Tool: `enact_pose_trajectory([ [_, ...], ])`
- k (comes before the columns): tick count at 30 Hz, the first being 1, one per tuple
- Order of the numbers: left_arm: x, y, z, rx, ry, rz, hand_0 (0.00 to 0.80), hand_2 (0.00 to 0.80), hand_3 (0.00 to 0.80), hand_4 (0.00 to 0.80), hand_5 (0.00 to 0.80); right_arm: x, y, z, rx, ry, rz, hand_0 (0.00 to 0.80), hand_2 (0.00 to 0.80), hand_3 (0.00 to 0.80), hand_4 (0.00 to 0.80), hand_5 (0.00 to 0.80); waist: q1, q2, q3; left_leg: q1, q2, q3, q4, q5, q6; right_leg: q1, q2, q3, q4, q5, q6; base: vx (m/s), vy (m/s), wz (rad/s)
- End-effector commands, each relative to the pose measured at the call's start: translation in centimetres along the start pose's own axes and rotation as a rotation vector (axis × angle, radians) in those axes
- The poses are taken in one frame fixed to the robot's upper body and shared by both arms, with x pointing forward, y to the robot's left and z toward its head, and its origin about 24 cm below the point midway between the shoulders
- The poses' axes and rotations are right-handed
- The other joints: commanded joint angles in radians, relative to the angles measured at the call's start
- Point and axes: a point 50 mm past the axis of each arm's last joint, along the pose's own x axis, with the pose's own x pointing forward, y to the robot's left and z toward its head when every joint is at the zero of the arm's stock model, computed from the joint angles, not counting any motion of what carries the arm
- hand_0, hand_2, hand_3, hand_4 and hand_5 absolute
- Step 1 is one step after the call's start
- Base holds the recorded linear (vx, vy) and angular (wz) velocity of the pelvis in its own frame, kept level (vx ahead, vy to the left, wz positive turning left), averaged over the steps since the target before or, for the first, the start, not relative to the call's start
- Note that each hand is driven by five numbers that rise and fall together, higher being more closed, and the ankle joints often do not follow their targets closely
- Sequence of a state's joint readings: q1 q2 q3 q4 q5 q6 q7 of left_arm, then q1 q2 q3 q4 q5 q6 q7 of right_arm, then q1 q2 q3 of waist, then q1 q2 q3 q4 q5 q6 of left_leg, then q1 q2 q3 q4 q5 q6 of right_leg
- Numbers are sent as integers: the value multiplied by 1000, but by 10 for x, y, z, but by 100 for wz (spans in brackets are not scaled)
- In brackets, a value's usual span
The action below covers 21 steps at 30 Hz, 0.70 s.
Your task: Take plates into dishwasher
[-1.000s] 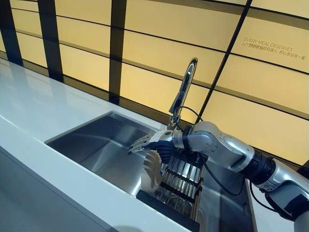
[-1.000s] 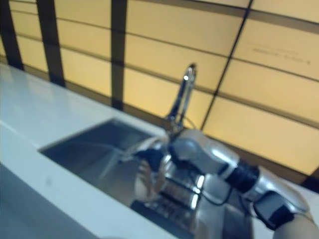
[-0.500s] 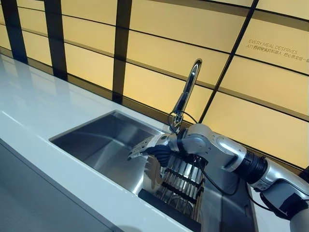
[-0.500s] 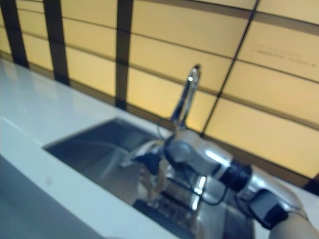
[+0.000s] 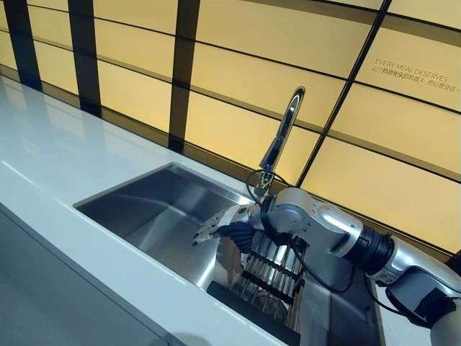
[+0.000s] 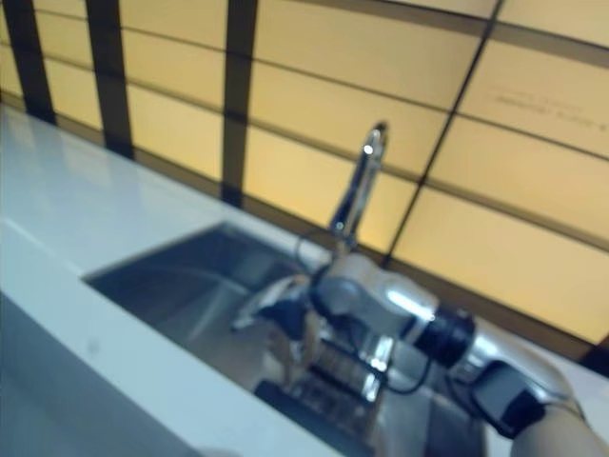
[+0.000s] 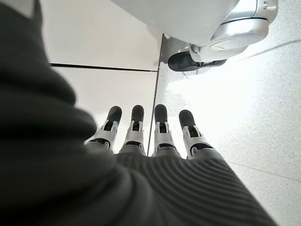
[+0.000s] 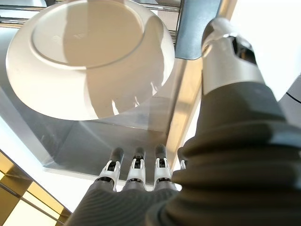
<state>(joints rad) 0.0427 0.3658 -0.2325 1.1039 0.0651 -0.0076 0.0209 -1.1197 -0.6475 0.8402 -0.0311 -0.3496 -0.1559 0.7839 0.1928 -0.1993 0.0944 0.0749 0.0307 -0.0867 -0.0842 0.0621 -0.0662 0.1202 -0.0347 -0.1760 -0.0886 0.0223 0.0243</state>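
Note:
A white plate (image 8: 89, 56) stands on edge in a dark wire rack (image 5: 270, 277) at the right end of the steel sink (image 5: 144, 209). In the left eye view only part of the plate (image 5: 230, 261) shows below my right hand (image 5: 227, 229). That hand hovers just over the plate's top edge, fingers (image 8: 136, 172) straight, thumb (image 8: 230, 56) held apart beside the plate, holding nothing. My left hand (image 7: 141, 136) shows only in its own wrist view, hanging over the floor with straight fingers and empty.
A tall chrome faucet (image 5: 283, 137) rises behind the sink, close above my right forearm. A white counter (image 5: 50, 173) runs along the left and front of the sink. A yellow panelled wall (image 5: 238, 79) stands behind.
My right hand has dropped lower towards the plate, which it now covers more. The camera has shifted slightly.

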Motion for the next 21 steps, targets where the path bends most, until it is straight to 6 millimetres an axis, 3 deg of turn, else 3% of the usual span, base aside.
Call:
enact_pose_trajectory([
  [1, 2, 5, 1, 29, 11, 10, 0, 0, 0, 0, 0, -8, -20, -7, -121, 61, 8, 0, 0, 0, 0, 0, 43, -22, -1, 4, -54, -3, 2, -49, 76, -11, -25, -29, 30, 27, 51, 0, 0, 0],
  [21, 1, 7, 3, 28, 4, 13, 0, 0, 0, 0, 0, -16, -17, -27, -336, 253, 75, 0, 0, 0, 0, 0, 45, -27, 4, -6, -54, -8, 2, -44, 76, -18, -23, -30, 33, 29, 52, 0, 0, 0],
])
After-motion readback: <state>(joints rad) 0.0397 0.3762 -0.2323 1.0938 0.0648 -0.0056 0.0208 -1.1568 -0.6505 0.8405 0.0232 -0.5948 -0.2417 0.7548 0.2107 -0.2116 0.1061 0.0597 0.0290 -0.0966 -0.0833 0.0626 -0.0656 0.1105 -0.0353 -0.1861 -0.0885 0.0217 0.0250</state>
